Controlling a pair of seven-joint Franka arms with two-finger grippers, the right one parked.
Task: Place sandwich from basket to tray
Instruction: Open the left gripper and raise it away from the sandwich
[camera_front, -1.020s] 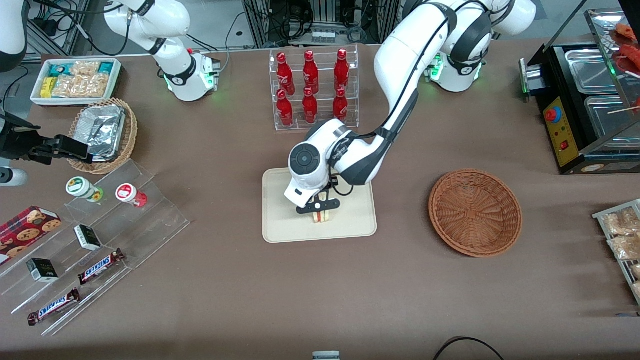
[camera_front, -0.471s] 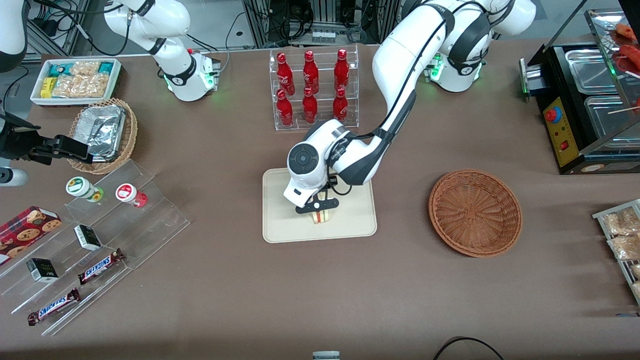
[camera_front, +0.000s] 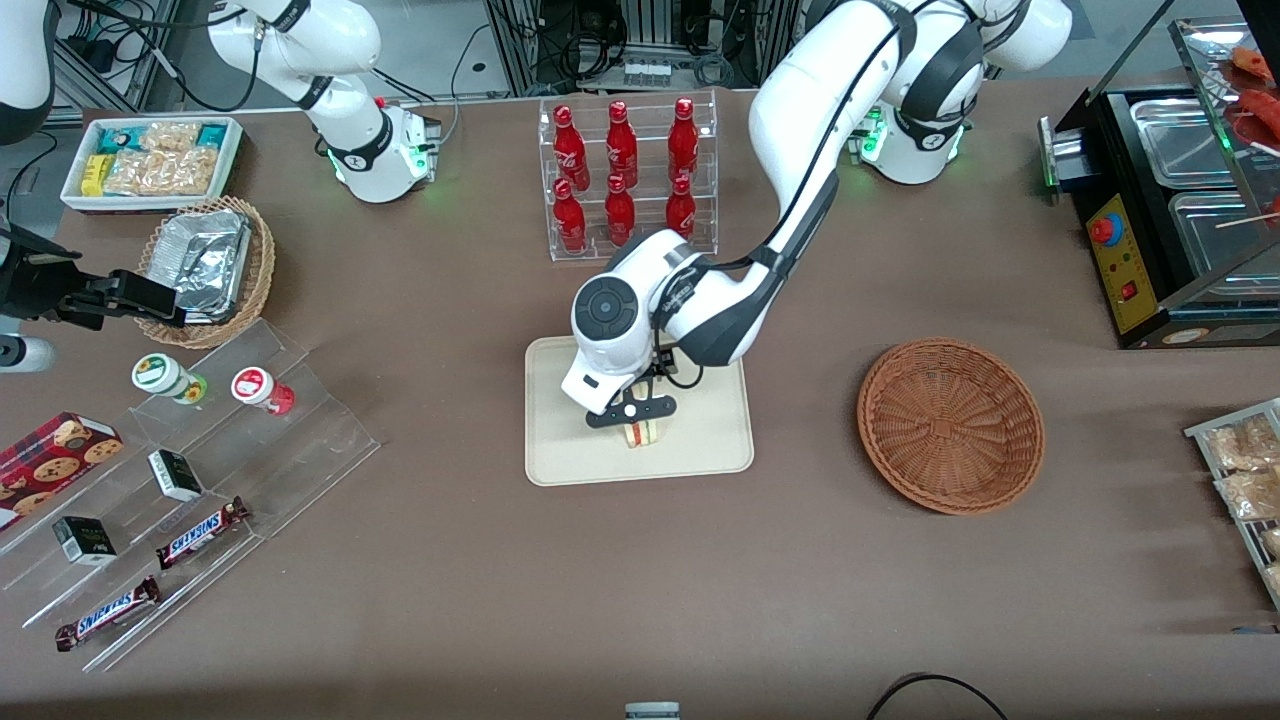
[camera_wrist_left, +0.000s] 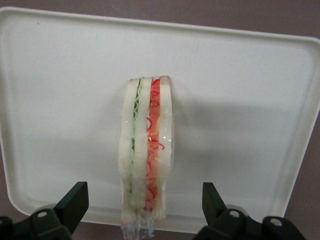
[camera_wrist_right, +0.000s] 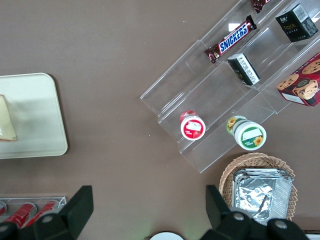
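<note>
Sandwich (camera_front: 645, 432): stands on its edge on the tray, layers upright, roughly mid-tray and a little nearer the front camera; in the wrist view (camera_wrist_left: 146, 165) bare tray shows on both flanks.
Tray (camera_front: 560, 455): cream rectangle with rounded corners and a low rim, flat on the brown surface (camera_front: 640, 580); its rim is free all round.
Gripper (camera_front: 632, 411): hovers directly above the sandwich over the tray; jaws spread wide, one finger (camera_wrist_left: 74, 202) well off each side of the wedge, touching nothing.
Basket (camera_front: 950, 425): reddish-brown wicker bowl, toward the working arm's end, well apart from the tray, with nothing in it.
Bottle rack (camera_front: 628, 178): clear stand of red bottles, farther from the front camera than the tray, near the arm's wrist housing.
Open room: a wide strip of bare surface between tray and basket, and a broad stretch nearer the front camera.
Acrylic steps (camera_front: 200, 480): toward the parked arm's end, holding Snickers bars, well apart from the tray.
</note>
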